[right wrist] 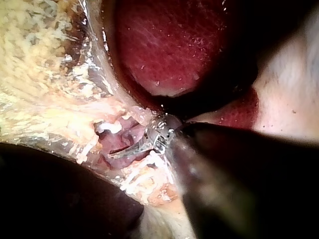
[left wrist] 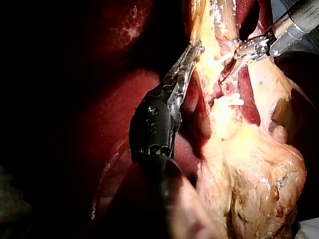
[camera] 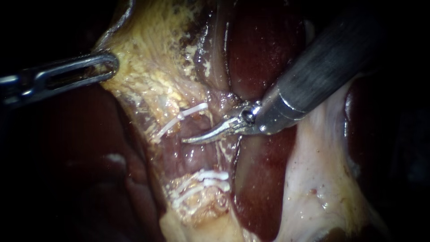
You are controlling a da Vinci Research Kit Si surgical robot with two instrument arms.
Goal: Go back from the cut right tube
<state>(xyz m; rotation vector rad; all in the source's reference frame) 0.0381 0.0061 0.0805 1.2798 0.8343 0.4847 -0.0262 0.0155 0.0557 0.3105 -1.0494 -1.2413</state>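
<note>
right instrument [camera: 191, 139] is coming in from the upper right, its thick grey shaft crossing over the dark red liver [camera: 264, 54]. its two curved blades are lying pressed together, tapering to one point, nothing caught between them. the point is hovering over the pink gap in the tube [camera: 192, 154], just beside it; cannot tell if it is touching.

the tube is running down the middle of the endoscope view, between the upper clip [camera: 190, 111] and the lower clips [camera: 208, 175], all white. the stretch between them is looking hollow and raw pink; in the right wrist view it is showing as an open pocket just ahead of the blades. cannot tell whether this is the right tube.

left instrument [camera: 112, 66] is coming in from the left, its slotted jaws pinching the edge of the yellow fatty tissue [camera: 152, 67], well apart from the clips. in the left wrist view the jaws are lying close together against that same yellow edge.

a pale tissue sheet [camera: 313, 157] is hanging under the right shaft, with liver on both sides of it.
</note>
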